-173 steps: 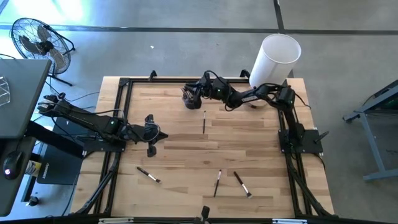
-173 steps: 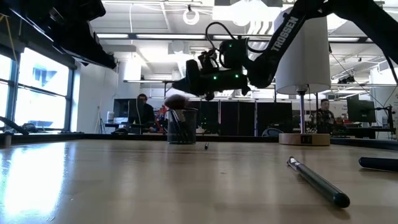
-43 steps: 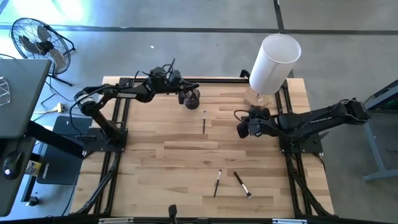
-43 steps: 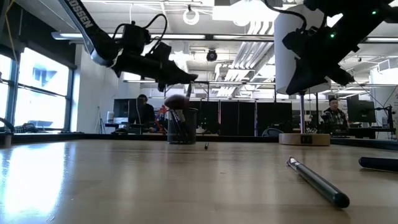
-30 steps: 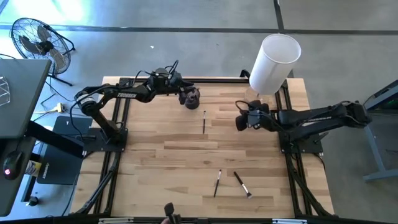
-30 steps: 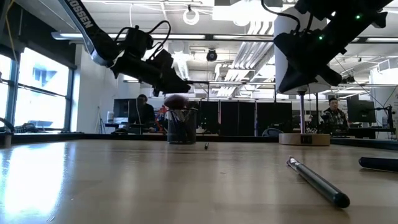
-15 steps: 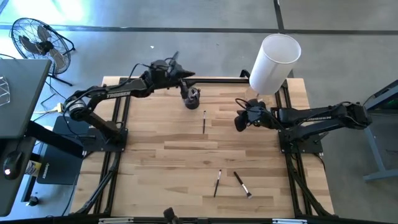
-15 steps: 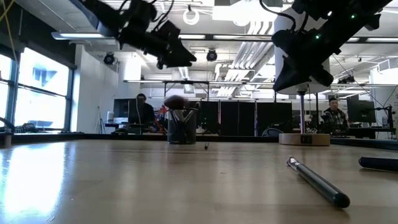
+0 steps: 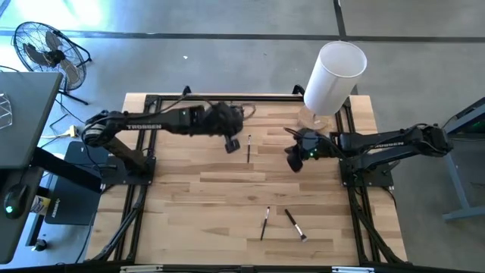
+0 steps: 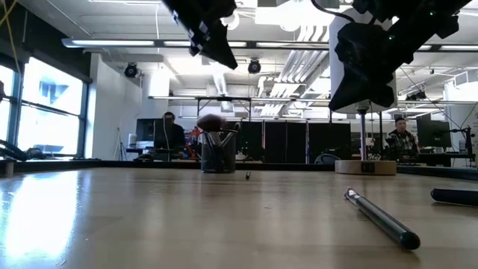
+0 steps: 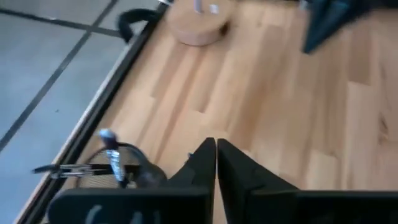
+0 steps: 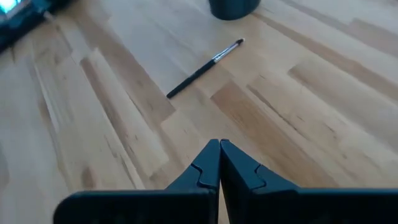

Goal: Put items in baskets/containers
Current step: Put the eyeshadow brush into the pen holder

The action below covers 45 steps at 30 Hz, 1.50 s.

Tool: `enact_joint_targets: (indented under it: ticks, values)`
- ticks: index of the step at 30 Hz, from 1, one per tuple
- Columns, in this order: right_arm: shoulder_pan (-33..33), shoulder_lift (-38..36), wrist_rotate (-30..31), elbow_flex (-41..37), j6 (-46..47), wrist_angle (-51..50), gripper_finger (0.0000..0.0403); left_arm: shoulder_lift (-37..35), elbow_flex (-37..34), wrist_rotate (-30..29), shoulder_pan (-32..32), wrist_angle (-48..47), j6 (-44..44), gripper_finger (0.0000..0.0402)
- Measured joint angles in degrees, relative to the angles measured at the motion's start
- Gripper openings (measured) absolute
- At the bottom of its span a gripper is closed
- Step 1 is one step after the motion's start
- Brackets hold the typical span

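The black wire-mesh cup stands near the table's far edge. It holds several brushes, one with a wide reddish head. In the high view my left arm hides it; the left wrist view shows the cup below the fingers. My left gripper hangs high above the cup, shut and empty. My right gripper is shut and empty above the boards, right of a loose brush. Two more brushes lie flat toward the near edge.
A tall white cylinder on a round wooden base stands at the far right corner. A black frame rail runs along the table's far edge. Bare boards lie in the middle. People sit in the room beyond the table.
My left gripper has risen from just above the cup's rim, swung out over the far edge, then come back high over the cup. My right gripper has drifted a little toward the near edge. Cup and loose brushes have stayed put.
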Motion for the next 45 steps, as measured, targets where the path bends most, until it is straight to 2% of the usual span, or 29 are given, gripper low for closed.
enact_joint_targets:
  ticks: [4,7,10,13,19,22,27,31,35,39,45]
  values:
    - [0.07,0.0,0.35,0.0,-3.62,0.0,0.0003,0.09,-0.07,-0.4,-4.11,-2.72,2.47,0.0039]
    - [-0.2,0.0,0.5,0.0,-3.73,0.65,0.0001,0.04,-0.07,-0.43,-6.22,-8.77,-1.14,0.0035]
    - [-0.4,0.0,-0.1,0.09,-2.81,2.87,0.0001,0.02,-0.97,3.15,-7.65,-16.66,-1.05,0.0008]
    - [1.92,0.89,2.2,2.29,-1.01,1.76,0.0001,-0.02,-6.87,8.38,-8.91,-12.23,-0.37,0.0006]
    - [9.65,8.99,13.24,14.6,5.91,-9.43,0.0001,-8.51,-23.02,15.76,-8.8,3.87,-0.56,0.0001]
    - [12.33,15.73,14.91,22.85,13.22,-16.27,0.0,-12.29,-28.1,16.53,-8.87,5.72,-0.44,0.0001]
    - [15.89,28.89,14.82,37.78,29.47,-31.45,0.0,-19.82,-32.26,16.76,-8.85,2.57,1.75,0.0001]
    - [18.99,38.28,12.84,48.56,44.93,-43.26,0.0,-22.17,-32.91,16.71,-8.82,-0.38,6.02,0.0]
    - [22.17,45.55,9.19,55.63,60.08,-49.17,0.0,-22.67,-32.96,16.77,-8.85,-3.32,10.63,0.0]
    - [24.53,50.54,0.95,58.63,70.92,-50.69,0.0,-22.68,-32.98,17.89,-8.85,-6.06,13.33,0.0]
    - [26.21,54.77,-9.49,59.1,78.7,-48.38,0.0015,-22.67,-32.98,20.6,-8.85,-6.16,14.93,0.0]
